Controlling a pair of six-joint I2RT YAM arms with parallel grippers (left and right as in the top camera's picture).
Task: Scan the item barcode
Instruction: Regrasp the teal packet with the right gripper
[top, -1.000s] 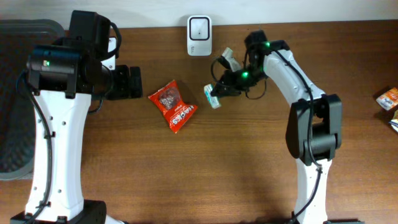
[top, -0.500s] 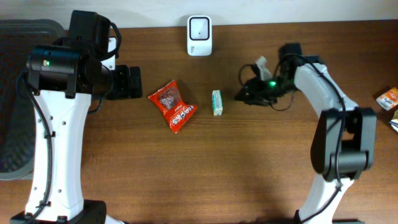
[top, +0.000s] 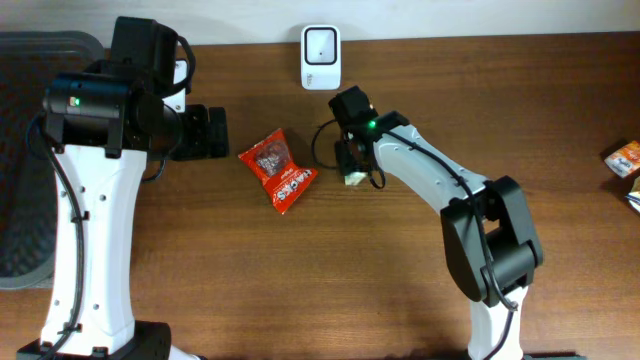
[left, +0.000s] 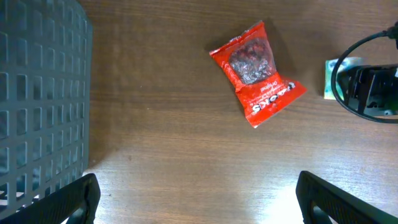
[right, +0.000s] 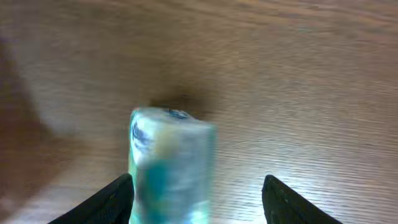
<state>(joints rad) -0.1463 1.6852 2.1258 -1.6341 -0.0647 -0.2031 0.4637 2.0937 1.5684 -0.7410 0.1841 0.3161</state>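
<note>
A small teal-and-white box (top: 351, 179) lies on the wooden table right of a red snack bag (top: 278, 170). My right gripper (top: 352, 158) hangs directly over the box and covers most of it. In the right wrist view the blurred box (right: 171, 165) stands between the open fingers of the gripper (right: 198, 182), close to the left finger (right: 115, 199), with a wide gap on its right. The white scanner (top: 320, 43) stands at the back edge. My left gripper (left: 199, 199) is open over bare table, well left of the bag (left: 255, 71).
A dark mesh basket (left: 37, 93) fills the table's left side beneath the left arm. An orange packet (top: 625, 158) lies at the far right edge. The right arm's cable (left: 348, 56) loops over the box.
The right gripper set the box down and let go, swung away to the right, then came back over the box with its jaws open. The left arm stayed still.
</note>
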